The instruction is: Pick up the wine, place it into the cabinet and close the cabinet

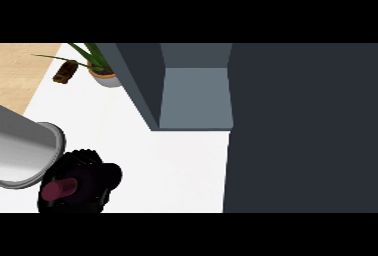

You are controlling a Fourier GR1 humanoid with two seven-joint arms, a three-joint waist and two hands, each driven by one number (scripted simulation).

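The wine bottle (59, 189) shows as a dark red cylinder seen end-on at the lower left. My left hand (87, 176) is curled round it, so most of the bottle is hidden by the black fingers. A grey cylinder stands at the left edge. The cabinet (196, 97) stands open at the top centre, its grey-blue inside facing me, up and to the right of the hand. Its dark door (303, 130) fills the right side of the view. My right hand does not show.
A potted plant (103, 70) with long green leaves stands at the top left beside the cabinet's dark side wall (140, 80). A small brown object (65, 73) lies left of the pot. White counter (170, 160) lies between hand and cabinet.
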